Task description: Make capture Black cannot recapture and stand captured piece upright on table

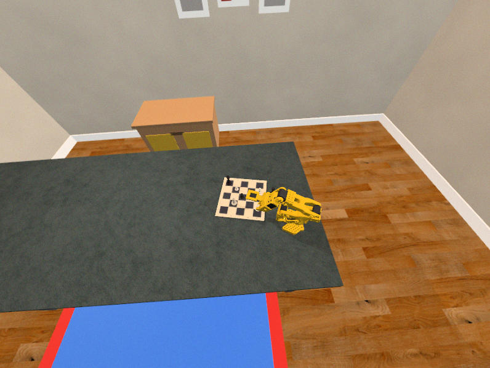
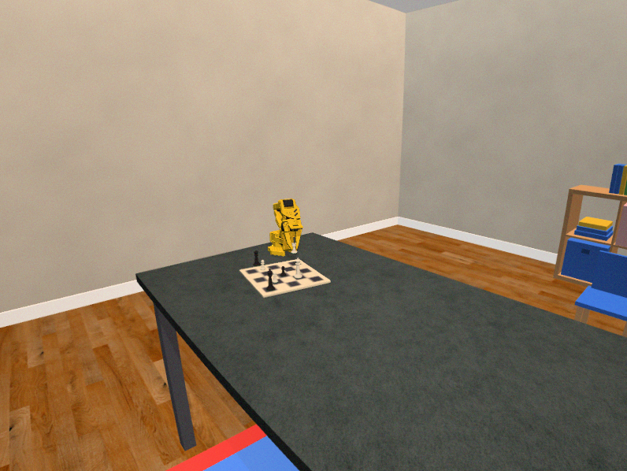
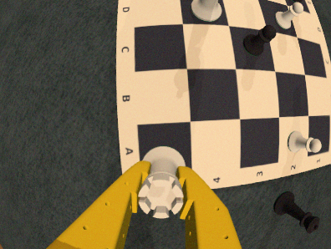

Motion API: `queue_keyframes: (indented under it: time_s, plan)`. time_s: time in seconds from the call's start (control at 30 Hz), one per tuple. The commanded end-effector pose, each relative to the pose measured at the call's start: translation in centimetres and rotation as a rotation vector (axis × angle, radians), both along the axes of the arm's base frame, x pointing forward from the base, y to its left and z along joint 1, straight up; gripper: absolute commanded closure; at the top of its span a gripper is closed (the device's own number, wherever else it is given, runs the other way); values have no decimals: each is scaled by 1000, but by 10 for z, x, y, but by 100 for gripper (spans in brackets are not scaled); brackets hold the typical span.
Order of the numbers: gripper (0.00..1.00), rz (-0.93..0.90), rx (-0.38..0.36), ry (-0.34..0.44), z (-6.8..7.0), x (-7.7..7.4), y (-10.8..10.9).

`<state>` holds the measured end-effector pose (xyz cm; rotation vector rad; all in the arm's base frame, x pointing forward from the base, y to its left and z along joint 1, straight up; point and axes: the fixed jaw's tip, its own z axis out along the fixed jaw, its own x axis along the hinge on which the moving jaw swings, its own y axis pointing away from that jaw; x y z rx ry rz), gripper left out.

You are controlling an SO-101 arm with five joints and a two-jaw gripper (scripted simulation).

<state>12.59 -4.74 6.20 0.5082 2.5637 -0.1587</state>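
Note:
My gripper [image 3: 164,171] [image 2: 294,244] is shut on a white rook [image 3: 160,194] [image 2: 294,248], held upright above the A-side edge near A5; its exact height is hard to tell. A large white piece [image 1: 234,202] [image 2: 298,269] [image 3: 206,9] stands on D4. A black pawn [image 2: 283,272] [image 3: 255,43] stands on C3. White pawns stand on D2, one pawn [image 3: 285,18] [image 1: 236,189], and on A2, the other pawn [image 3: 296,141] [image 2: 262,265]. A tall black piece [image 1: 228,180] [image 2: 269,282] stands at the E1 corner. Another black piece [image 3: 288,205] [image 2: 255,259] stands upright on the table beside A2.
The chessboard [image 1: 220,215] [image 3: 215,181] lies on the dark table [image 1: 138,221] [image 2: 405,344]. The arm's base is beyond the board's A side, close to the table's end. The standing black piece is near the arm.

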Motion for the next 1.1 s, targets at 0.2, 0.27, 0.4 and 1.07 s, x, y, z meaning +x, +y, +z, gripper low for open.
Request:
queue_keyframes:
  time_s: [0.2, 0.27, 0.4, 1.07]
  plan:
    - [100, -2, 5, -4, -17, 1, 1]
    - [100, -2, 5, -4, -21, 1, 1]
    - [100, -2, 5, -4, -26, 1, 1]
    - [100, -2, 5, -4, -32, 1, 1]
